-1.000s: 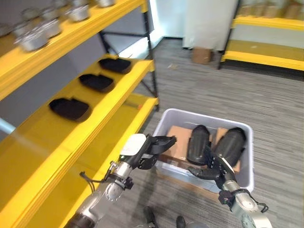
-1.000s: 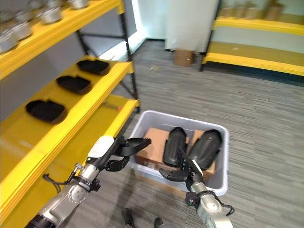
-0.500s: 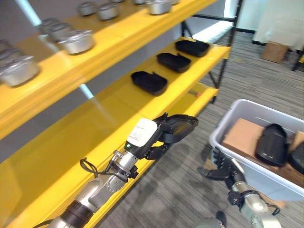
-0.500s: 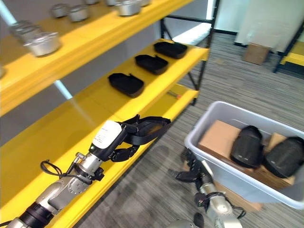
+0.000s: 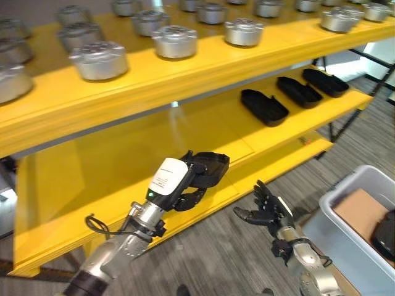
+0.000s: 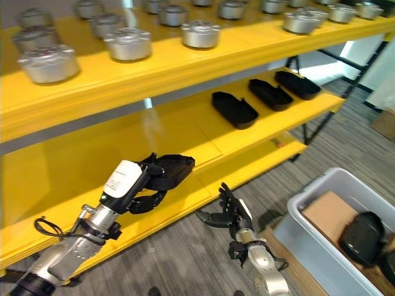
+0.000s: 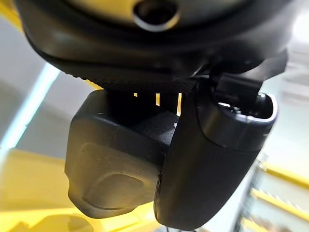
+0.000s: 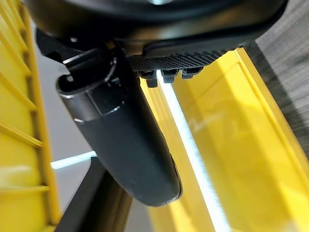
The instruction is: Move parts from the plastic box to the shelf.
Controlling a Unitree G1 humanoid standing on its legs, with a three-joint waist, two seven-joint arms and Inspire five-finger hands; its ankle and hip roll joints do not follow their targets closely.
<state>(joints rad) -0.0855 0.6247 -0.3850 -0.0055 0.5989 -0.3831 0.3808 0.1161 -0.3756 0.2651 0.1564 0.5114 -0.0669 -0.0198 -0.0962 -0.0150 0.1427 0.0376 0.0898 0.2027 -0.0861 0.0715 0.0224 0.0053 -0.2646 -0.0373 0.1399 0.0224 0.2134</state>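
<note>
While the yellow shelf (image 5: 123,166) spans the scene and the plastic box (image 6: 308,237) sits on a cardboard box to our right, our left hand (image 5: 185,182) curls around a black part (image 5: 210,169) above the middle tier; our right hand (image 5: 265,209) hangs beside it, fingers spread, empty.

Left hand (image 6: 139,185) gripping a black part (image 6: 170,168) over the yellow shelf (image 6: 55,185), right hand (image 6: 227,213) spread at five o'clock, grey plastic box (image 6: 308,237) beyond
</note>
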